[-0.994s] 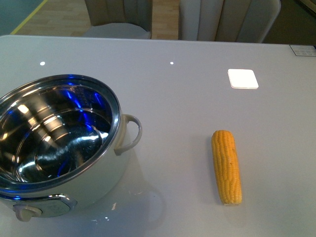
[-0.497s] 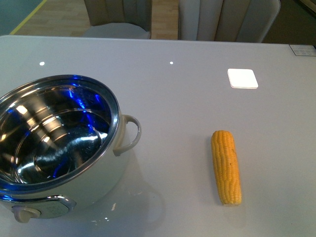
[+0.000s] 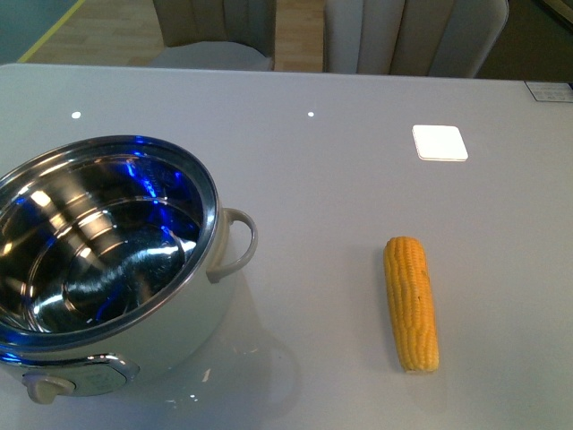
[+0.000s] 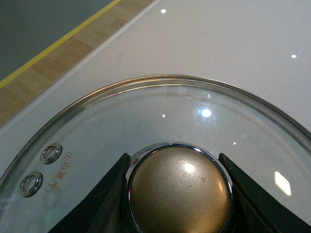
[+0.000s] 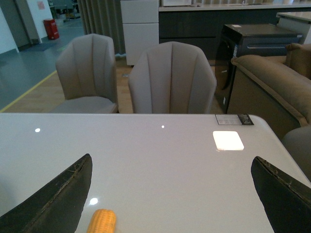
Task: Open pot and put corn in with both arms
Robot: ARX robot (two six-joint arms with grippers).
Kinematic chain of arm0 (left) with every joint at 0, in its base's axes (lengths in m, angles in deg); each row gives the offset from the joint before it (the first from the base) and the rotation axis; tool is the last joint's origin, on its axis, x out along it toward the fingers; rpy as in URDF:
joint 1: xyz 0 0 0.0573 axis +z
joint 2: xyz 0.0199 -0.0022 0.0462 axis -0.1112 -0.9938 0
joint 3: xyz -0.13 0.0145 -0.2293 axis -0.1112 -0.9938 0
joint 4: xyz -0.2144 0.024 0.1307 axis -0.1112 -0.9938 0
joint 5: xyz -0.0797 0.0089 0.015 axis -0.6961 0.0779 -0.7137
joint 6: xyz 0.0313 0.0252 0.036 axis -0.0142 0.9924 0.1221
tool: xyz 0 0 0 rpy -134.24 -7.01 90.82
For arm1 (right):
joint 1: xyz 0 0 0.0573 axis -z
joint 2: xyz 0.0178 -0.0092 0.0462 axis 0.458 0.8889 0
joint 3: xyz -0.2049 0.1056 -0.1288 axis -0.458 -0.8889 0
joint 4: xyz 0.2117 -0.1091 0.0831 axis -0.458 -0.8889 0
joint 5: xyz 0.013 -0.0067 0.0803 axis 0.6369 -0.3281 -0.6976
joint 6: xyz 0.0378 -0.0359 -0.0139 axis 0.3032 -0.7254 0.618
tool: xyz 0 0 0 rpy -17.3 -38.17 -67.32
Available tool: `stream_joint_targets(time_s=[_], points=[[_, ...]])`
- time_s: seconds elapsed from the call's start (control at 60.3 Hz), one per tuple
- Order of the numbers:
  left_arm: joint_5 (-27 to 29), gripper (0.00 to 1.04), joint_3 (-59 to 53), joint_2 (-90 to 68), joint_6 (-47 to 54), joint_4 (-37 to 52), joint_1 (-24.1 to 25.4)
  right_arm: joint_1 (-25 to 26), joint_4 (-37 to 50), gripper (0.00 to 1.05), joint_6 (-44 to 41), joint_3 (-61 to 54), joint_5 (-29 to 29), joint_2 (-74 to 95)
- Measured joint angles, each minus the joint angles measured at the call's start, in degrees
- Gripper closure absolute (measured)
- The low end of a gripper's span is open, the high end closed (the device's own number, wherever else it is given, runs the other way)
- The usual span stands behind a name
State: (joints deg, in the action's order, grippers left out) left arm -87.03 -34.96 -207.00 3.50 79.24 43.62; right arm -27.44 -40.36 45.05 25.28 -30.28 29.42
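Currently the pot (image 3: pixel 211 269) stands open on the table (image 3: pixel 340 179), and its steel bowl is empty. The corn (image 3: pixel 412 303) lies flat on the table, well to the right of the pot, with its long axis pointing away from the robot. Nothing touches it.

The left pincer (image 4: pixel 179 196) is closed on the knob (image 4: pixel 179 187) of the glass lid (image 4: pixel 146 109), one finger against each side. The lid does not show in the front view, so its place relative to the pot cannot be told.

The right pincer (image 5: pixel 172 194) is spread wide and holds nothing. Only one end of the cob shows in its wrist view.

Step in hand, as judged: pick up the corn.
1. Centre the right pincer over the middle of the cob.
2. Turn the fingers across the cob's width.
3. Descend until the fingers flank the rounded sides.
4. Close firmly, since the cob may roll.
5. Hold the lid clear of the pot's mouth until the cob is inside.
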Motion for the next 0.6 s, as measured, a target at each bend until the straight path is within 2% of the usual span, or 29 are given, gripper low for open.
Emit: stream_joint_targets(time_s=[0.166,0.514,0.597], points=[[0.00,0.60,-0.02,0.00,-0.81,0.02,0.00,0.00,0.00,0.09,0.00,0.00,0.02,0.00],[-0.22,0.04,-0.94,0.00,-1.70,0.09,0.07,0.00,0.00,0.09,0.00,0.00,0.02,0.00],[-0.24,0.09,-1.44,0.00,-1.92,0.09,0.07,0.00,0.00,0.09,0.00,0.00,0.00,0.02]])
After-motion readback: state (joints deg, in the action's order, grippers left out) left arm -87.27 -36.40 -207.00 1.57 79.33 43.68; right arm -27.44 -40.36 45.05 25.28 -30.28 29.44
